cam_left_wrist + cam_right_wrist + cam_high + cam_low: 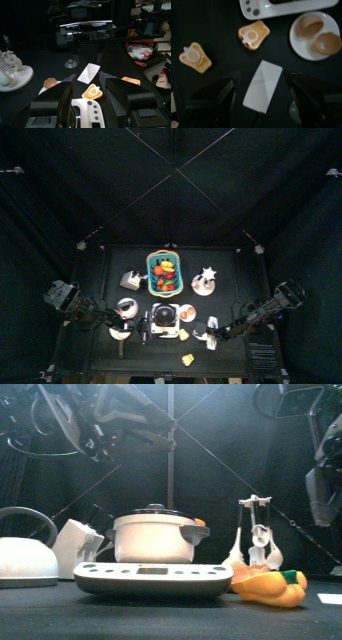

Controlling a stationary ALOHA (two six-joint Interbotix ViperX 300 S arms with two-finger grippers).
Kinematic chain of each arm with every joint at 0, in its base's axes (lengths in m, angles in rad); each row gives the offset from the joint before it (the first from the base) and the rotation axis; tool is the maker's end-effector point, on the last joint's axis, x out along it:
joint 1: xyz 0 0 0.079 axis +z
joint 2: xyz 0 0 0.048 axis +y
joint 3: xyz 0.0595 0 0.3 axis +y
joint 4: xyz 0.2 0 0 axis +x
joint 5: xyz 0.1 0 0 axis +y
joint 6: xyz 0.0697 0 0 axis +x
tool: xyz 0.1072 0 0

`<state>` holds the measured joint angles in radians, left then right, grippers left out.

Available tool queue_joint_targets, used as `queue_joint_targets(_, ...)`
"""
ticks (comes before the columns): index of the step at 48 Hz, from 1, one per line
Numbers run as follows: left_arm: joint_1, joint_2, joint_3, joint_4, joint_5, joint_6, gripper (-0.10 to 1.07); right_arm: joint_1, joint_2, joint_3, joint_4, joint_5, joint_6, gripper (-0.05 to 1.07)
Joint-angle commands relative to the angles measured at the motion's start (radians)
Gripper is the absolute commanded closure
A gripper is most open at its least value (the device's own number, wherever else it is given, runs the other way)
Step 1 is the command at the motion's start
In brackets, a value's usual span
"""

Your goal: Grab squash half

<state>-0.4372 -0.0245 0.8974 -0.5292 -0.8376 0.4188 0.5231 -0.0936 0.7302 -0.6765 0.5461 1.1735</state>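
The right gripper (261, 92) stands released, its 2 black jaws spread wide apart with nothing between them; beneath the gap lies a white-bladed cleaver with a dark handle, apart from both jaws. Beyond the cleaver, in the right wrist view, lie 2 orange squash halves with pale cut faces up: 1 squash half (254, 35) sits near the white cooker base (284, 7) and beside the white round plate (315, 34); the other squash half (194, 56) lies off to the side, well apart from the first, nearer the line of 1 jaw. Neither half touches the gripper. The plate carries 2 brown rounded pieces, which I cannot identify.

The left gripper (91, 97) is likewise released, jaws wide and empty; between them, in the left wrist view, the first squash half (93, 92) shows on the table, just past the cooker base, with the cleaver lying beyond it.

From the front, a white pot with a grey lid (155, 535) sits on the cooker base, a white kettle (27, 556) stands to its left, and a rack of hanging white utensils (254, 536) stands to its right; from above, a green basket of fruit (163, 273) sits at the table's (227, 263) middle rear.
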Motion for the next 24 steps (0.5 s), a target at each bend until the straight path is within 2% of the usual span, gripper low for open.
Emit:
queue_joint_targets(1,-0.011,-0.032,0.014,-0.009,-0.011,-0.003,0.16,-0.003,0.064,-0.072,-0.008,0.002,0.006,0.04)
queue_joint_targets(8,-0.017,-0.037,0.043,-0.021,-0.008,-0.003,0.16,-0.012,0.140,-0.133,0.006,0.032,0.008,0.04)
queue_joint_targets(24,-0.018,-0.058,0.077,-0.029,-0.008,-0.006,0.16,-0.097,0.176,-0.163,0.078,0.035,0.034,0.04)
